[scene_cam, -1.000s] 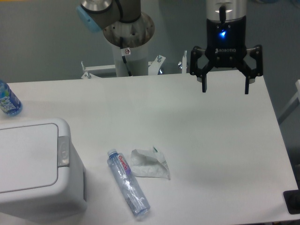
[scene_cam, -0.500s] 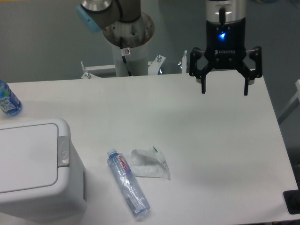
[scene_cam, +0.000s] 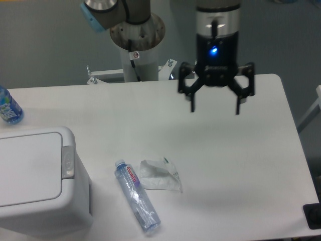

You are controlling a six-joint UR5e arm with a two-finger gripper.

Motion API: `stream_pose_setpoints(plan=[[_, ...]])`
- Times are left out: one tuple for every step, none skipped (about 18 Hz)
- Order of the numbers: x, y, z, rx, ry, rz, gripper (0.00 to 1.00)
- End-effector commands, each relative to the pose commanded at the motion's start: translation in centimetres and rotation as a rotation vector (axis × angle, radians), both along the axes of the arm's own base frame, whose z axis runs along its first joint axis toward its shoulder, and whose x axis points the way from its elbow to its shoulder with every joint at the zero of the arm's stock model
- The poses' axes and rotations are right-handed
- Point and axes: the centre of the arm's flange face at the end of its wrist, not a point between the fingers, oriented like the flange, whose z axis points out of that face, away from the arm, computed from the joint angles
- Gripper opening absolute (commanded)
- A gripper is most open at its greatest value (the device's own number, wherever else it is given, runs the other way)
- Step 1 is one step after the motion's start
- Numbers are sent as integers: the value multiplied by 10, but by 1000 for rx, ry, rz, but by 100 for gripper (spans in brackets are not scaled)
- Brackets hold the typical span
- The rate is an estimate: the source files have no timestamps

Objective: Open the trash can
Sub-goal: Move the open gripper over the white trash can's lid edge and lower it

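Camera view: your gripper [scene_cam: 215, 107] hung above the white counter [scene_cam: 241, 165], its fingers [scene_cam: 192, 103] spread wide with nothing between them, a blue light glowing on its body. The trash can [scene_cam: 37, 181] sat at the counter's near left corner, well apart from the gripper, its flat lid down and the grey oval button [scene_cam: 67, 161] on its right rim. Just right of the trash can lay a clear plastic bottle [scene_cam: 137, 195] on its side, touching a crumpled white wrapper [scene_cam: 160, 176]. Both lay on the counter between the trash can and the gripper. Behind the trash can, at the far left edge, stood a blue bottle [scene_cam: 8, 106].
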Motion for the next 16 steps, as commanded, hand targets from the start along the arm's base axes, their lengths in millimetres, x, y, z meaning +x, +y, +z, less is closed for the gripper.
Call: stream_pose_setpoints(plan=[[11, 15, -5, 19, -28, 20, 100], [24, 28, -8, 33, -53, 29, 100], [37, 39, -11, 39, -71, 29, 100], [46, 46, -14, 39, -83, 25, 100], [54, 55, -20, 35, -97, 17, 100], [65, 63, -24, 32, -112, 10, 100], [75, 70, -26, 33, -124, 8, 100], [80, 75, -29, 34, -136, 11, 100], [86, 80, -30, 39, -145, 12, 100], [93, 84, -30, 48, -160, 13, 100], [96, 87, -32, 60, -180, 26, 100], [97, 89, -35, 66, -206, 42, 100], [100, 92, -36, 69, -217, 47, 100], [107, 95, -38, 65, -220, 36, 100], [112, 98, -41, 59, -224, 28, 100], [115, 101, -44, 55, -228, 25, 100]])
